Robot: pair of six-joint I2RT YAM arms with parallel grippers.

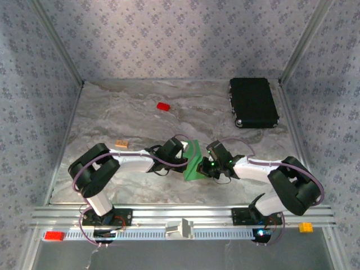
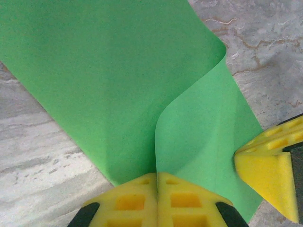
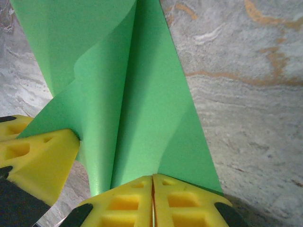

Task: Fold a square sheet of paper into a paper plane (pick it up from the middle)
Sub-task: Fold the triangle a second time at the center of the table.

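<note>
Currently the square sheet of paper (image 1: pixel 194 163) is held low over the table (image 1: pixel 140 112), centrally and toward the near edge, loosely doubled, with its soft fold running roughly near to far. It is pinched from the left by the left gripper (image 2: pixel 156 178) and from the right by the right gripper (image 3: pixel 152 179), both clamped on it and equally close. No writing or label can be read.

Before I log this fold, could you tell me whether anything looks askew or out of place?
The square sheet of paper, pinched by the left gripper and right gripper, bows in a loose curl rather than a flat crease. A small red block lies stray farther back.
</note>
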